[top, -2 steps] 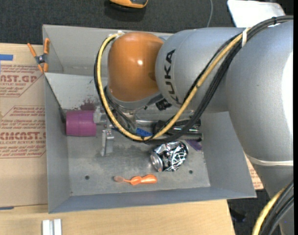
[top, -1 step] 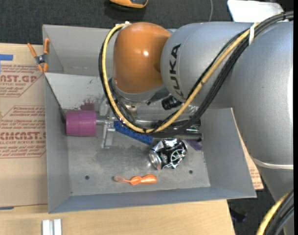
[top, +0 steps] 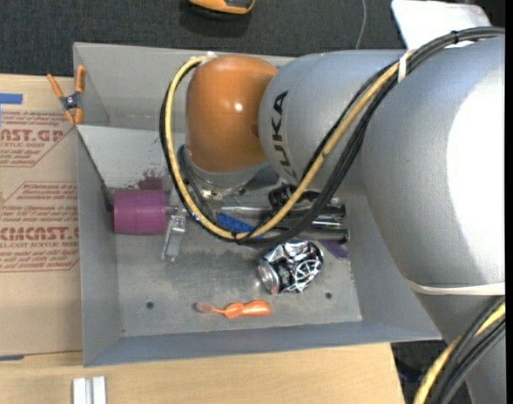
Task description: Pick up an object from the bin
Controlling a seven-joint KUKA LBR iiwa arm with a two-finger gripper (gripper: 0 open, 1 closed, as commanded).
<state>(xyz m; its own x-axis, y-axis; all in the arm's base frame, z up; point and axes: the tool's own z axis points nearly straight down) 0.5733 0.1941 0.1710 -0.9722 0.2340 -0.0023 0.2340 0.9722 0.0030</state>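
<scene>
Pincer: low in the bin, left of middle, under the orange wrist cover. Whether it is wide or narrow cannot be told, and nothing is seen held.

Step judged: approach, no grip yet.

Nearest item: purple cylinder, just beside the pincer, close to the left wall. Farther off: crushed black-and-silver drink can and orange carrot-shaped toy near the front wall.

Next move calls for centring over one item. Bare floor lies front-left; the sloping left wall crowds the cylinder.
</scene>
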